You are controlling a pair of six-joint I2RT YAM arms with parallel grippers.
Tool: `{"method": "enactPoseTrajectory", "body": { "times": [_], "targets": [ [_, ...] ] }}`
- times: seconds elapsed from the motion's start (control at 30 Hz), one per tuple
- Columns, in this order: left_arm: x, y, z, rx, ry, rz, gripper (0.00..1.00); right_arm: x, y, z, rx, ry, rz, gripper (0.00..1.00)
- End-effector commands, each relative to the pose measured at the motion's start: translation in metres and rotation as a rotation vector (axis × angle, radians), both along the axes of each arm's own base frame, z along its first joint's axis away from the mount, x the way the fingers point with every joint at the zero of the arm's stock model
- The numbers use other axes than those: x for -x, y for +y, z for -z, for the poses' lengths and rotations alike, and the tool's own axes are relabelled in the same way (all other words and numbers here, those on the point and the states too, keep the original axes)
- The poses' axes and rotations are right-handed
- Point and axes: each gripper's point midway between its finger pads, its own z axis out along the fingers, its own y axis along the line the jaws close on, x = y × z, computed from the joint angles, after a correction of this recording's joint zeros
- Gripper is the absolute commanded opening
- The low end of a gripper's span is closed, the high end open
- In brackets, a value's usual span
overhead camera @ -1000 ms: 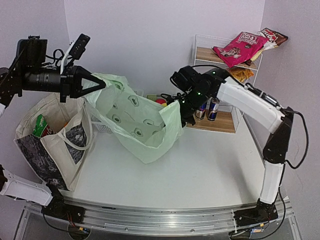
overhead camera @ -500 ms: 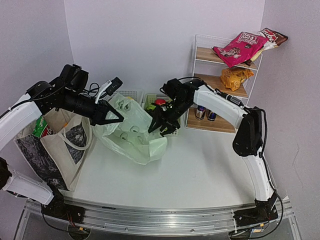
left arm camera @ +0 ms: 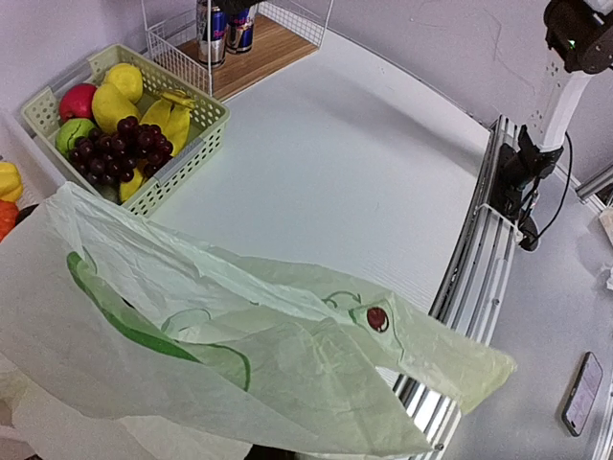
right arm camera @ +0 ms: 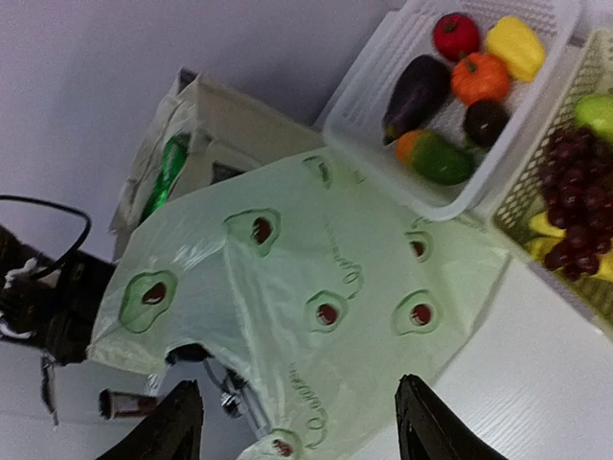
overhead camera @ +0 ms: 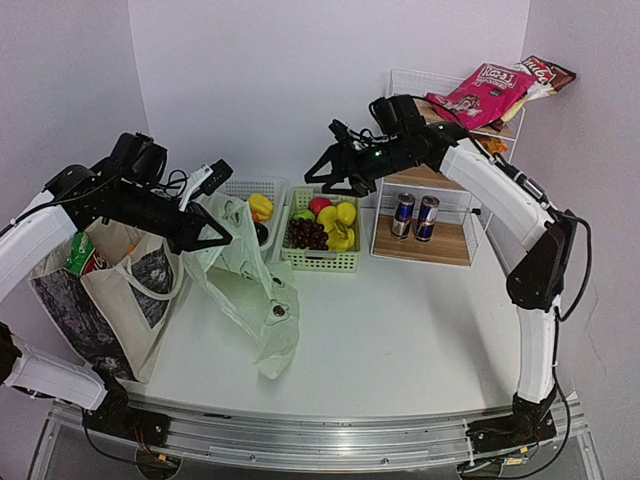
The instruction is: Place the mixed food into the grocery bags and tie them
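Observation:
The pale-green avocado-print plastic bag [overhead camera: 255, 300] hangs from my left gripper [overhead camera: 214, 236], which is shut on its top edge. Its bottom hangs above the table. In the left wrist view the bag [left arm camera: 239, 355] covers my fingers. My right gripper [overhead camera: 318, 178] is open and empty, raised above the green basket [overhead camera: 320, 262]. In the right wrist view it [right arm camera: 302, 431] hovers over the bag [right arm camera: 316, 307]. The beige tote [overhead camera: 110, 295] stands at the left with a green-and-white packet [overhead camera: 84, 252] inside. Grapes [overhead camera: 306, 235] and yellow fruit [overhead camera: 338, 226] lie in the green basket. Two cans [overhead camera: 414, 214] stand on the shelf.
A white basket [overhead camera: 238, 186] of vegetables stands beside the green one at the back. The wire shelf rack [overhead camera: 440, 240] at the back right carries a pink snack packet [overhead camera: 480, 90] on top. Walls close in at the left and back.
My right gripper let go of the plastic bag, opened, and rose back toward the shelf. The bag collapsed and now hangs from the left gripper alone, which moved lower and to the right.

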Motion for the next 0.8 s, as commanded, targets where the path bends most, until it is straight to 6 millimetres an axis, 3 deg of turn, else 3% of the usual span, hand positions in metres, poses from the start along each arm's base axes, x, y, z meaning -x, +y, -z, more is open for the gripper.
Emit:
{"method": "enactPoseTrajectory", "body": {
  "times": [0.0, 0.1, 0.2, 0.27, 0.43, 0.63, 0.7, 0.77],
  "targets": [
    [-0.001, -0.002, -0.017, 0.026, -0.019, 0.026, 0.00, -0.066, -0.034, 0.044, 0.255, -0.246, 0.251, 0.66],
    [-0.003, -0.007, -0.023, 0.037, -0.023, 0.045, 0.00, -0.092, -0.055, 0.081, 0.442, -0.342, 0.316, 0.70],
    [-0.003, -0.008, -0.029, 0.045, -0.032, 0.056, 0.00, -0.106, -0.066, 0.113, 0.563, -0.375, 0.337, 0.79],
    [-0.004, -0.010, -0.034, 0.053, -0.038, 0.061, 0.00, -0.109, -0.066, 0.131, 0.598, -0.366, 0.325, 0.86],
    [-0.006, -0.013, -0.039, 0.063, -0.042, 0.067, 0.00, -0.117, -0.055, 0.160, 0.614, -0.358, 0.269, 0.88],
    [-0.006, -0.013, -0.040, 0.067, -0.050, 0.065, 0.00, -0.142, -0.057, 0.189, 0.710, -0.444, 0.268, 0.84],
    [-0.006, -0.012, -0.041, 0.068, -0.053, 0.063, 0.00, -0.149, -0.057, 0.200, 0.740, -0.469, 0.261, 0.79],
    [-0.006, -0.012, -0.040, 0.067, -0.053, 0.063, 0.00, -0.156, -0.057, 0.208, 0.758, -0.493, 0.266, 0.68]
  ]
}}
